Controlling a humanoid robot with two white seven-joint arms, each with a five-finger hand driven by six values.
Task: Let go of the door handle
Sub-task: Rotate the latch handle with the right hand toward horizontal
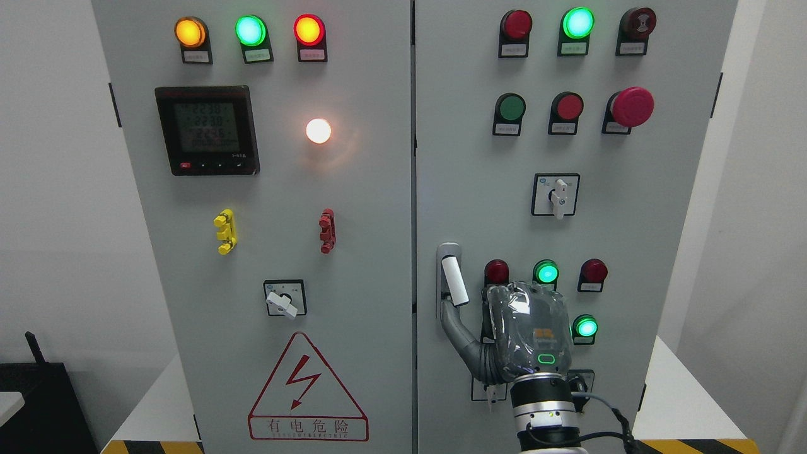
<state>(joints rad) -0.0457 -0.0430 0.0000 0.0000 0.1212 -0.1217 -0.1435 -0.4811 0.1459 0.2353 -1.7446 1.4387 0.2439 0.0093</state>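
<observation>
**Thumb at the handle, letting go is what remains**

On the left door (pixel 252 227) nothing concerns this step: a meter (pixel 207 130), lamps, and a warning triangle (pixel 307 391) low down. Just right of the centre seam, on the right door (pixel 567 208), sits the door handle (pixel 454 280), a white lever in a grey recess. Its long axis runs near vertical, leaning slightly, the upper end to the left and the lower end to the right.

The right robot hand (pixel 526 331), its arm coming up from the bottom right, shows its back; its thumb (pixel 460 334) reaches up-left to the lever's lower end and appears to touch it. The other fingers seem curled closed, clamped on nothing.

To release cleanly, I would ease the thumb off first, then draw the hand straight back toward the robot, clear of the nearby lamps.
</observation>
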